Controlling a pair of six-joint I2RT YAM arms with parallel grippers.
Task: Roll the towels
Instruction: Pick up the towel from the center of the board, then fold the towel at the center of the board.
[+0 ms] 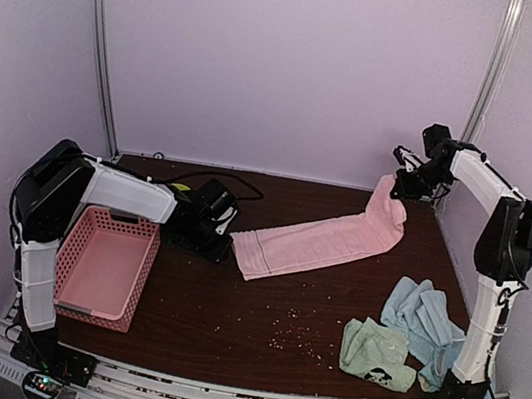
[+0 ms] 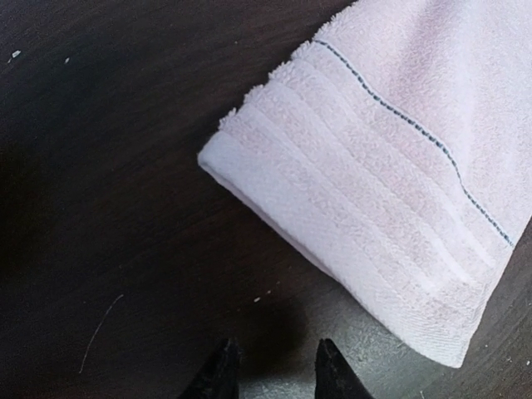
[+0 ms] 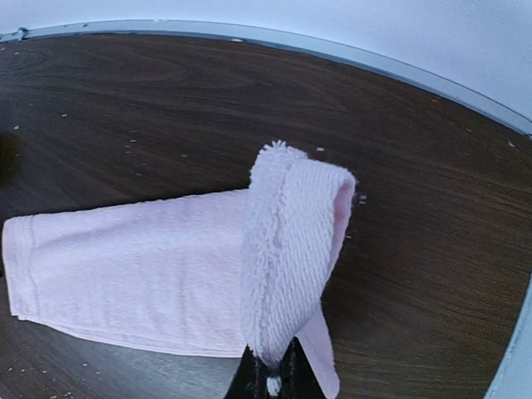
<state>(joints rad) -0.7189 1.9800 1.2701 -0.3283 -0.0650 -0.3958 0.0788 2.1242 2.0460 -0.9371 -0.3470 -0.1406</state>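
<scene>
The pink towel [image 1: 320, 239] lies folded in a long strip across the dark table, from the middle to the back right. My right gripper [image 1: 406, 181] is shut on its far end and holds that end lifted off the table; in the right wrist view the pinched end [image 3: 291, 249] stands up from the gripper [image 3: 270, 374]. My left gripper [image 1: 225, 246] sits low just left of the towel's other end, whose ribbed hem [image 2: 366, 224] shows in the left wrist view. That gripper [image 2: 274, 366] is open, with only bare table between its fingertips [image 2: 223, 362].
A mint green towel [image 1: 379, 351] with a dark mark and a crumpled light blue towel [image 1: 424, 321] lie at the front right by the right arm's base. A pink latticed basket [image 1: 104, 265] stands at the front left. Crumbs dot the table [image 1: 286, 329].
</scene>
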